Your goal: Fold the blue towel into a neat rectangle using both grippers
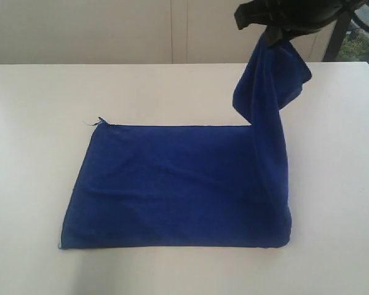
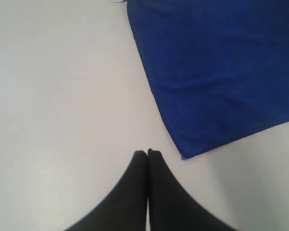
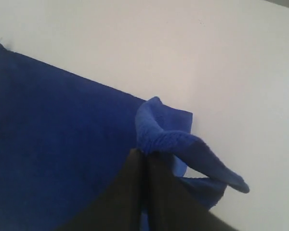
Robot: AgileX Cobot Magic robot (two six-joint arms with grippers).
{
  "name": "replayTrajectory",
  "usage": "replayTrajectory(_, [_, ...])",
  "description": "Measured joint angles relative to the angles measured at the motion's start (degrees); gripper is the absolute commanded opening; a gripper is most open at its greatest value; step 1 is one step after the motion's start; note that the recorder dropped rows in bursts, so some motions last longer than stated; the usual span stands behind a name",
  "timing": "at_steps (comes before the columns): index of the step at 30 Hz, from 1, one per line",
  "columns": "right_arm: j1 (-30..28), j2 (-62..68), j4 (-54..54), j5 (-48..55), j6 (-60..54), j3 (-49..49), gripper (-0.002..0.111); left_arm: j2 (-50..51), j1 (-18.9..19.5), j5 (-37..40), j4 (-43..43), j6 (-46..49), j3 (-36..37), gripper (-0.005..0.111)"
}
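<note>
The blue towel [image 1: 178, 184] lies mostly flat on the white table [image 1: 37, 123], with a loose thread at its far left corner [image 1: 100, 121]. Its right end rises in a twisted strip to my right gripper [image 1: 275, 34], high at the top right and shut on that end. The right wrist view has the pinched fold of the blue towel [image 3: 168, 137] bunched at the tips of my right gripper [image 3: 145, 154]. My left gripper [image 2: 147, 153] is shut and empty above bare table, just off a corner of the blue towel [image 2: 216, 72]. It is outside the exterior view.
Pale cabinet panels [image 1: 111, 31] stand behind the table's far edge. A dark frame and a window [image 1: 360, 31] sit at the top right. Bare white tabletop surrounds the towel on all sides.
</note>
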Motion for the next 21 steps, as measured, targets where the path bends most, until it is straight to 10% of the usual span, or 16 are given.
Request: replayTrajectory(21, [18.62, 23.44, 9.1, -2.3, -0.84, -18.0, 0.0, 0.0, 0.0, 0.0, 0.0, 0.0, 0.0, 0.0])
